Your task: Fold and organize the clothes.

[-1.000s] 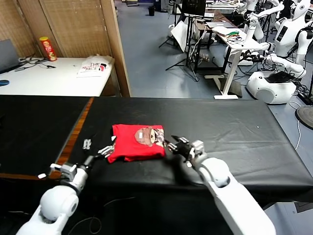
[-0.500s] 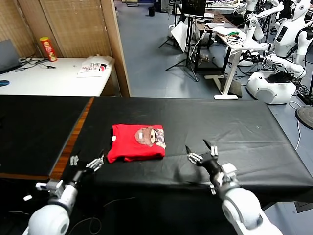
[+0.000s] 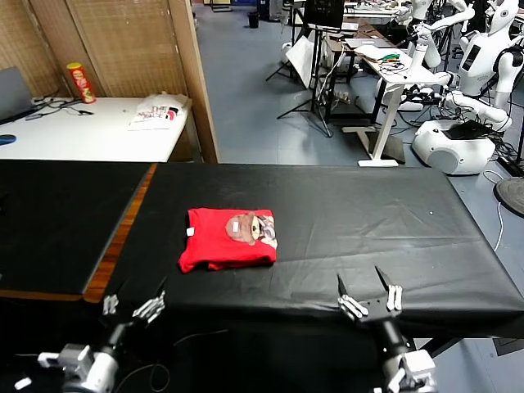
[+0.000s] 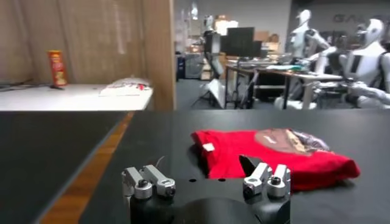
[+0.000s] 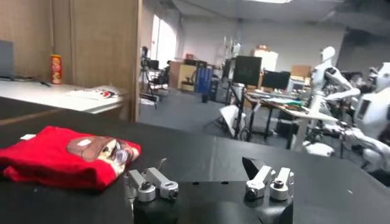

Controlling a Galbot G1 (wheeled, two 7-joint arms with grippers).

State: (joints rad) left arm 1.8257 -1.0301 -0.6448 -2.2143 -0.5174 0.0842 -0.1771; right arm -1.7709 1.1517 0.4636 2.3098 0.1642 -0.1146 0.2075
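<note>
Our left claw (image 3: pixel 129 306) hangs released at the surface's (image 3: pixel 393 221) near-left edge. Between the arms, farther in, lies the red T-shirt (image 3: pixel 228 238), folded square (print up). We judge it light, soft, floppy: pinch a doubled edge. Our right claw (image 3: pixel 370 300) gapes empty at the near-right edge.

counter (image 3: pixel 368 221): black cover, wide, near the viewer
white table (image 3: pixel 82 135): behind, far left
red can (image 3: pixel 79 81): upright on the white table
white robots (image 3: pixel 483 57): standing far right
</note>
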